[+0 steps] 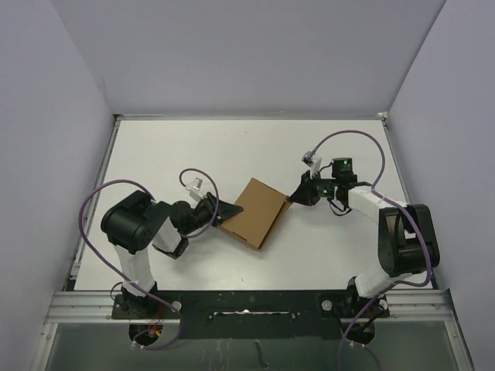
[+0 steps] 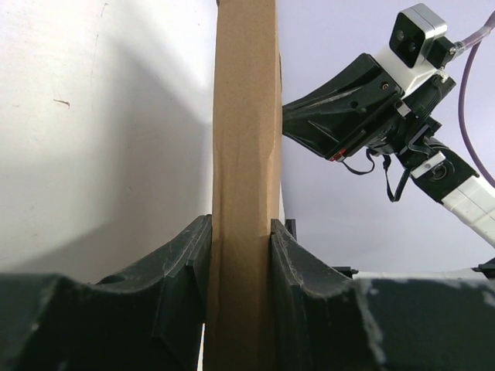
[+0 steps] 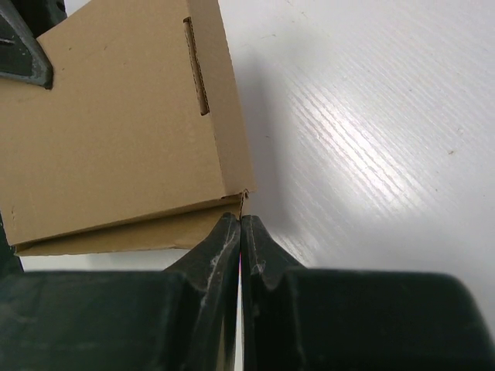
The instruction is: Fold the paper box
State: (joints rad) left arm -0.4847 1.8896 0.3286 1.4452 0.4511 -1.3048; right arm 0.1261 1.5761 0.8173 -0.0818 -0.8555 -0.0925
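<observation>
— Position of the paper box (image 1: 257, 212), from above?
— Mid-desk (image 1: 193, 147), slanted, between both arms. The left fingers (image 1: 223, 211) are on its left edge, the right fingers (image 1: 293, 199) at its right corner.
— Left wrist?
— The fingers (image 2: 186, 263) are partly open, clamping the box (image 2: 246, 154) edge-on.
— Right wrist?
— The fingers (image 3: 224, 239) are pressed together on the cardboard. Their tips touch the corner, with the box (image 3: 116, 131) to their left.

The left arm crouches low at about eight o'clock, elbow folded, its left hand (image 1: 222, 212) pointing toward three o'clock and clamped on an edge of the paper box (image 1: 259, 212). The right arm bends in from four o'clock, its right hand (image 1: 294, 199) aimed toward nine and closed tight.
</observation>
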